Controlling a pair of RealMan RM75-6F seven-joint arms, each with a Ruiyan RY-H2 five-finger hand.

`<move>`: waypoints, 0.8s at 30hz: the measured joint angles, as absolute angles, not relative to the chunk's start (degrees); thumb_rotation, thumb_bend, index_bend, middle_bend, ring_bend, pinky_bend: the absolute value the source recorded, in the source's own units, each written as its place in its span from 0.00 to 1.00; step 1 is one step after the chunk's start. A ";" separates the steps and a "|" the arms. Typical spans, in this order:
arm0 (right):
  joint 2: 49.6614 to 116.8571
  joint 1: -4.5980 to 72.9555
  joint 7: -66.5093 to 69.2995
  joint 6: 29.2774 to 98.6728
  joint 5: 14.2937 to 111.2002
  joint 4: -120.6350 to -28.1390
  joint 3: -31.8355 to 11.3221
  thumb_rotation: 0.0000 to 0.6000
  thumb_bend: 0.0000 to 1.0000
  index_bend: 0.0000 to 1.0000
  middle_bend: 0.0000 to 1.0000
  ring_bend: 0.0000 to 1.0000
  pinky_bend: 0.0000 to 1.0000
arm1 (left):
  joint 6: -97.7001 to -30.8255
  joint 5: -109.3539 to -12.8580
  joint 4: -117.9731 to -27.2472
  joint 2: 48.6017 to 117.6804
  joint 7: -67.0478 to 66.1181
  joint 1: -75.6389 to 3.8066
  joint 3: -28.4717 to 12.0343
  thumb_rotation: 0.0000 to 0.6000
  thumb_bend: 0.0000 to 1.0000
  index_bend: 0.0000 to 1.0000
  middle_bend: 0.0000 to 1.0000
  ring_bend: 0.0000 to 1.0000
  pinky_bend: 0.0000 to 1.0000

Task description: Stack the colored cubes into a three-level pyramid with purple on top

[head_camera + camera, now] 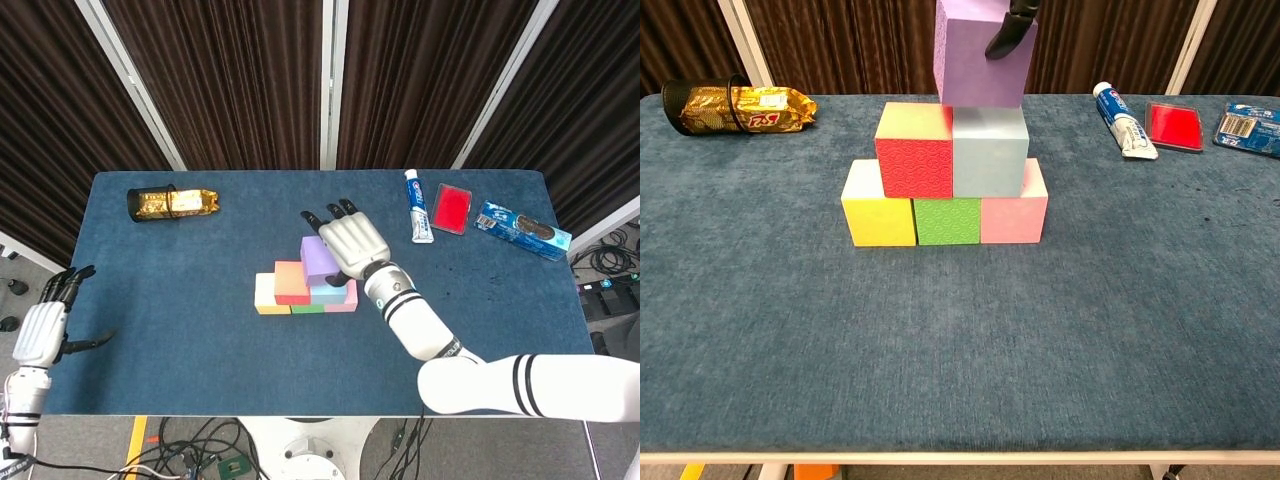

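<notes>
The right hand (352,243) grips the purple cube (978,55) from the right, a dark fingertip (1002,38) pressed on its front face, holding it over the seam between the red cube (914,150) and light blue cube (989,152), mostly above the blue. Those two sit on the yellow cube (878,205), green cube (947,220) and pink cube (1015,214). The left hand (44,329) hangs off the table's (180,300) left edge, fingers spread and holding nothing.

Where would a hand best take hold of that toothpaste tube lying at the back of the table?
Probably around the middle of the toothpaste tube, coming straight down from above. It lies flat with its long sides bare, though the red case sits close on one side. Fingers could close across its narrow width. The capped end looks too small for a sure hold.
</notes>
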State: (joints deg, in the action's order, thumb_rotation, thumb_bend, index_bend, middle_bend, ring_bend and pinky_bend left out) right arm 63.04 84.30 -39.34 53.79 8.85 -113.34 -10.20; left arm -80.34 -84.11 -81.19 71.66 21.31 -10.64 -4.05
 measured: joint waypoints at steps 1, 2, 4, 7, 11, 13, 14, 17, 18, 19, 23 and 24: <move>63.28 85.04 -40.12 54.66 7.28 -113.57 -10.23 1.00 0.15 0.00 0.58 0.08 0.00 | -80.44 -84.20 -81.06 71.65 21.46 -10.58 -4.02 1.00 0.13 0.08 0.13 0.00 0.04; 63.54 85.75 -40.86 55.44 5.82 -113.77 -10.28 1.00 0.15 0.00 0.58 0.08 0.00 | -80.50 -84.26 -80.96 71.64 21.59 -10.54 -4.00 1.00 0.13 0.08 0.13 0.00 0.04; 64.24 87.18 -42.33 56.91 3.09 -114.09 -10.47 1.00 0.15 0.00 0.58 0.08 0.00 | -80.61 -84.34 -80.81 71.62 21.88 -10.44 -3.96 1.00 0.13 0.08 0.13 0.00 0.04; 65.54 88.44 -43.71 58.05 1.09 -114.09 -10.79 1.00 0.15 0.00 0.58 0.08 0.00 | -80.66 -84.44 -80.67 71.59 22.16 -10.39 -3.94 1.00 0.13 0.08 0.13 0.00 0.04; 66.92 89.10 -44.54 58.49 -0.13 -113.42 -11.27 1.00 0.15 0.00 0.58 0.08 0.00 | -80.73 -84.55 -80.61 71.65 22.16 -10.42 -4.00 1.00 0.13 0.08 0.13 0.00 0.04; 67.54 89.39 -44.95 58.59 -0.61 -113.03 -11.54 1.00 0.15 0.00 0.58 0.08 0.00 | -80.72 -84.60 -80.55 71.72 22.09 -10.44 -4.00 1.00 0.13 0.08 0.13 0.00 0.04; 67.76 89.50 -45.13 58.61 -0.76 -112.87 -11.64 1.00 0.15 0.00 0.58 0.08 0.00 | -80.72 -84.61 -80.53 71.74 22.06 -10.44 -4.01 1.00 0.13 0.08 0.13 0.00 0.04; 68.34 89.72 -45.54 58.61 -1.18 -112.38 -11.93 1.00 0.15 0.00 0.58 0.08 0.00 | -80.69 -84.64 -80.43 71.81 22.06 -10.43 -3.97 1.00 0.13 0.08 0.13 0.00 0.04; 68.55 89.78 -45.70 58.65 -1.31 -112.23 -12.00 1.00 0.15 0.00 0.58 0.08 0.00 | -80.68 -84.66 -80.38 71.81 22.10 -10.40 -3.93 1.00 0.13 0.08 0.13 0.00 0.04; 68.71 89.82 -45.84 58.72 -1.41 -112.14 -12.04 1.00 0.15 0.00 0.58 0.08 0.00 | -80.68 -84.65 -80.35 71.81 22.14 -10.37 -3.91 1.00 0.13 0.08 0.13 0.00 0.04; 69.23 90.00 -46.34 59.13 -2.02 -111.94 -12.31 1.00 0.15 0.00 0.58 0.08 0.00 | -80.48 -84.48 -80.20 71.82 22.68 -10.30 -3.87 1.00 0.13 0.08 0.13 0.00 0.04; 69.39 90.07 -46.53 59.28 -2.24 -111.88 -12.41 1.00 0.15 0.00 0.58 0.08 0.00 | -80.35 -84.45 -80.14 71.82 22.81 -10.31 -3.86 1.00 0.13 0.08 0.13 0.00 0.04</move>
